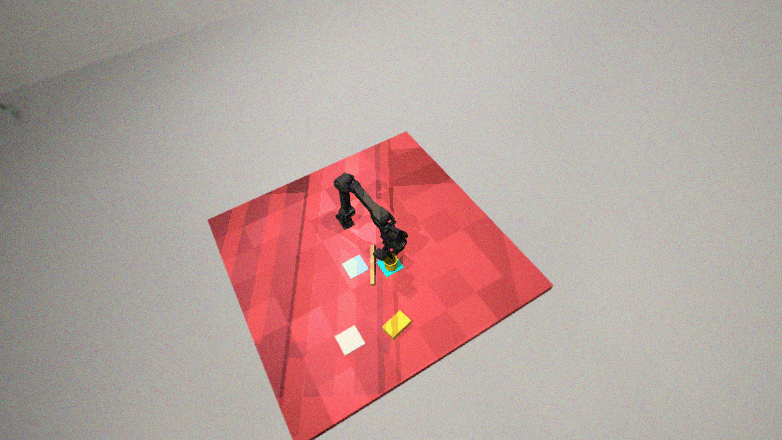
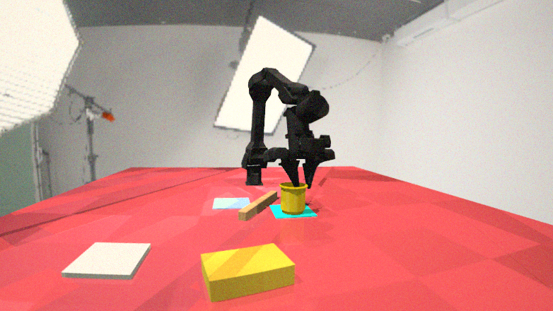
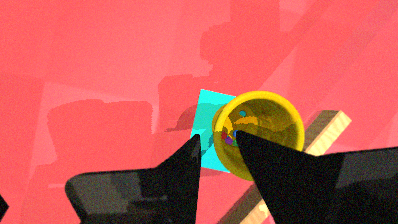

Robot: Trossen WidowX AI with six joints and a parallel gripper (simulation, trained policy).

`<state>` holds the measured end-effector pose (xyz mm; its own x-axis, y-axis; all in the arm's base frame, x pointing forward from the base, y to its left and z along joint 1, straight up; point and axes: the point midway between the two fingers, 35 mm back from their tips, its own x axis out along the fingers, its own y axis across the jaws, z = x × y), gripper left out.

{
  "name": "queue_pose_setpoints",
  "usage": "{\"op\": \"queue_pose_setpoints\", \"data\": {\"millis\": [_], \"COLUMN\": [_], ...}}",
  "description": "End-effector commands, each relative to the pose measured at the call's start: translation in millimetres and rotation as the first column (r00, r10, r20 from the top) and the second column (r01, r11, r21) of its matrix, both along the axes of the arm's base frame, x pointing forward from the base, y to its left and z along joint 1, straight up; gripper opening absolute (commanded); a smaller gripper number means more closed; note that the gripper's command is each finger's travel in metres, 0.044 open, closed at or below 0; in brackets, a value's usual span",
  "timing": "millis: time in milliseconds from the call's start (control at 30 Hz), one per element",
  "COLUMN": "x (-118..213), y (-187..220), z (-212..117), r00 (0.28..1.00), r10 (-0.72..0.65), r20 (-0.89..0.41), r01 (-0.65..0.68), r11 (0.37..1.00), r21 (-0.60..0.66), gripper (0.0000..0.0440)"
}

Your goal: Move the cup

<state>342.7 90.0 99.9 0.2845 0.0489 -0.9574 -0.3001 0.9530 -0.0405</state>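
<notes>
The yellow cup stands upright on the cyan pad. Several small coloured marbles lie inside it in the wrist view; none shows outside it. The gripper is open around the cup's wall, one fingertip over the inside of the cup and the other outside it. The fingers stand apart, with a gap to the wall on the outer side. The pale blue pad lies bare on the far side of the wooden bar.
The wooden bar lies between the two pads, close beside the cup. A white tile and a yellow block lie farther from the arm's base.
</notes>
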Motion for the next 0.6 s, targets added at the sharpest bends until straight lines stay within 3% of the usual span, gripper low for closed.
{"op": "queue_pose_setpoints", "data": {"millis": [0, 367, 567], "x": [-6, -10, -9], "y": [-1, -4, -8], "z": [9, 43, 60], "r00": [1.000, 0.997, 0.993], "r10": [0.001, -0.018, -0.036], "r20": [0.007, 0.077, 0.113], "r01": [-0.001, 0.013, 0.027], "r11": [1.000, 0.998, 0.997], "r21": [0.019, 0.062, 0.077], "gripper": [0.0168, 0.0226, 0.0367]}}
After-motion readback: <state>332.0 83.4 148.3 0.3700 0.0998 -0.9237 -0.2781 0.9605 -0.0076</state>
